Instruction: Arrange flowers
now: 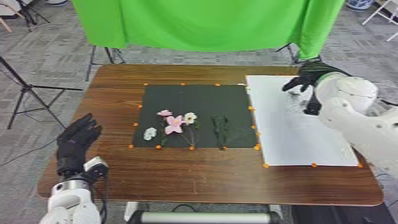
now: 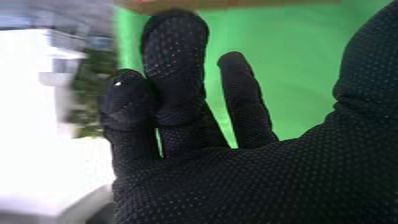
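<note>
Brown wooden table (image 1: 213,182) fronts you, your left hand (image 1: 78,140) loose-fingered at its left. Flowers (image 1: 174,124) lie on the dark mat (image 1: 200,97); your right hand (image 1: 313,77), fingers extended, is over the white sheet's (image 1: 306,140) far end. Green cloth (image 1: 209,25) hangs beyond, above grey floor (image 1: 53,62).

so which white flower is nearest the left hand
The white flower near the left edge of the dark mat; the other white one lies farther right, beside the large pink flower.
</note>
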### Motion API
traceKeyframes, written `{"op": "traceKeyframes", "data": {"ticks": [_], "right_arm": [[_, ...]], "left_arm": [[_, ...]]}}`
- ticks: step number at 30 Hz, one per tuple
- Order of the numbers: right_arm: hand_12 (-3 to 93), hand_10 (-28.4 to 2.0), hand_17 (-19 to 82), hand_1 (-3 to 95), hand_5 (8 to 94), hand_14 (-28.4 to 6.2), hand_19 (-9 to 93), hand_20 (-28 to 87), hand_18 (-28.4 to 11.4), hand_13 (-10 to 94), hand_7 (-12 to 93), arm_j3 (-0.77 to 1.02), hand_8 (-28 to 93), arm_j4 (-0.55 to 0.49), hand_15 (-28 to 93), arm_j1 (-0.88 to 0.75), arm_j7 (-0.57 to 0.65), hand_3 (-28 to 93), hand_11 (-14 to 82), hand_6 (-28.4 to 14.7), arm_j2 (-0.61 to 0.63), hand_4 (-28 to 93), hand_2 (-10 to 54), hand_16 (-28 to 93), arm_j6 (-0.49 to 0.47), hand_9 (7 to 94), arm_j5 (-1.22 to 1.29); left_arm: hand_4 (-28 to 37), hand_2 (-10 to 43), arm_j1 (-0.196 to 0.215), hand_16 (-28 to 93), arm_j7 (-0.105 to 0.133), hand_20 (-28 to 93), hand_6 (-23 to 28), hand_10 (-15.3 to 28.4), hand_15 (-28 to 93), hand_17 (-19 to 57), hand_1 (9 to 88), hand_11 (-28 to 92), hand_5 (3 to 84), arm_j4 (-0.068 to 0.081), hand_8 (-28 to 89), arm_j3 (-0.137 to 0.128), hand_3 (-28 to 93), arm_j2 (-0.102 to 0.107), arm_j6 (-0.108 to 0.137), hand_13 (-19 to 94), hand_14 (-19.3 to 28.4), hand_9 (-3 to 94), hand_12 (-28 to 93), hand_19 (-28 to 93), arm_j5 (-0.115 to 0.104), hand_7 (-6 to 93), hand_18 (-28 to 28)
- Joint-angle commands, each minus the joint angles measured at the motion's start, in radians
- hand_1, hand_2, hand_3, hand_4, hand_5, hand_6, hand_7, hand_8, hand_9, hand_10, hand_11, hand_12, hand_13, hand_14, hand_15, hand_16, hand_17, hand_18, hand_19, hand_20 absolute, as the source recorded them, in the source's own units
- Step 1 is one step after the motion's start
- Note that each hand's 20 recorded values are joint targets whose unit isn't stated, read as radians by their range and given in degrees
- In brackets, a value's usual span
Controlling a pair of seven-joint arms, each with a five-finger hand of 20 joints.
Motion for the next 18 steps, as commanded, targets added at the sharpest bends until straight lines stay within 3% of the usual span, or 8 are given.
{"op": "traceKeyframes", "data": {"ticks": [1,5,6,13,18], "right_arm": [[12.7,-24.4,51,24.2,43.5,-9.2,92,44,-18.5,78,9,0.001,-4,0.046,62,-0.061,0.026,63,4.6,-2.9,0.028,-15,-9.5,26,0.026,43.1,-0.036],[12.8,-23.7,51,24.7,45.5,-9.0,92,44,-18.6,78,11,-0.001,-4,0.061,63,-0.076,0.032,64,5.1,-1.8,0.018,-15,-9.5,26,0.053,45.8,-0.033],[12.9,-23.6,51,24.9,45.9,-9.0,93,44,-18.7,78,12,-0.008,-4,0.063,63,-0.077,0.031,64,5.2,-1.6,0.017,-15,-9.5,26,0.063,46.3,-0.035],[13.6,-21.3,54,28.3,50.6,-7.7,93,45,-18.4,80,15,-0.082,-6,0.087,64,-0.070,0.002,67,6.4,-0.4,0.010,-16,-9.5,26,0.234,51.6,-0.102],[14.5,-19.1,55,32.9,55.5,-6.9,93,46,-17.8,82,18,-0.110,-8,0.106,64,-0.080,0.000,68,7.4,1.0,0.007,-16,-9.5,26,0.303,55.5,-0.126]], "left_arm": [[-14.3,4.1,0.007,-3,0.006,31,1.2,12.1,29,17.3,45.9,25,46.5,-0.008,-11,0.011,70,0.002,0.000,40,15.8,42.5,10,27,-0.002,21.3,14.1],[-14.3,4.1,0.010,-3,0.002,32,1.2,12.2,30,17.4,45.9,25,46.5,-0.013,-11,0.016,70,0.004,0.008,40,15.9,42.6,10,28,0.000,21.3,14.2],[-14.2,4.1,0.014,-3,0.013,32,1.2,12.2,30,17.4,45.9,25,46.5,-0.028,-11,0.044,70,0.012,0.038,40,15.9,42.6,10,28,-0.001,21.3,14.2],[-14.2,4.2,0.011,-3,0.015,31,1.3,12.2,30,17.0,45.8,25,47.4,-0.030,-11,0.050,70,0.013,0.037,40,16.0,42.6,10,28,-0.002,21.3,14.2],[-14.2,4.3,0.007,-3,0.020,31,1.5,12.3,30,17.0,45.9,25,48.4,-0.029,-11,0.052,70,0.012,0.039,40,16.0,42.7,10,27,-0.003,21.3,14.2]]}}
